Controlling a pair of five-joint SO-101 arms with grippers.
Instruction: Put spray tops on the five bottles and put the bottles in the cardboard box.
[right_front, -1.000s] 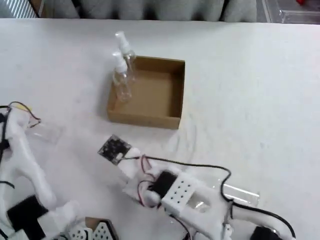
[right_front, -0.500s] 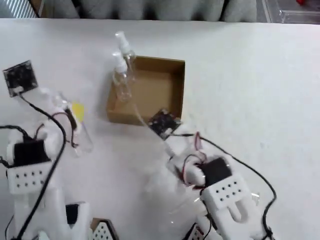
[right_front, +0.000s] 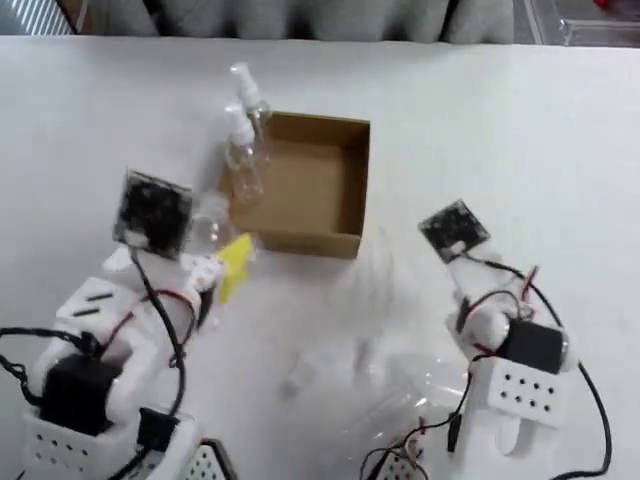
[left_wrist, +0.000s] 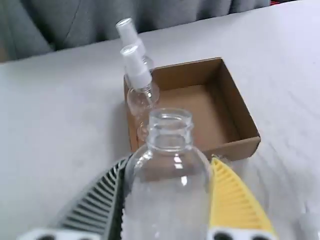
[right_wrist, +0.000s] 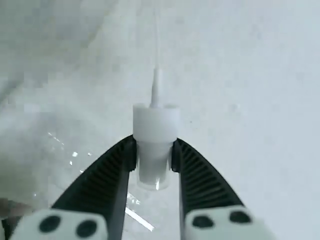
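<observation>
Clear bottle (left_wrist: 167, 170) sits between left jaws, base cut off.

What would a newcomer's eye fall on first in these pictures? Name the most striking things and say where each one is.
The left gripper holds a clear open-necked bottle, its neck towards the cardboard box in the middle of the table. The right gripper, nearer the table's front edge, clamps a white spray top with its thin tube sticking out. Two capped bottles stand at the box's left wall.
</observation>
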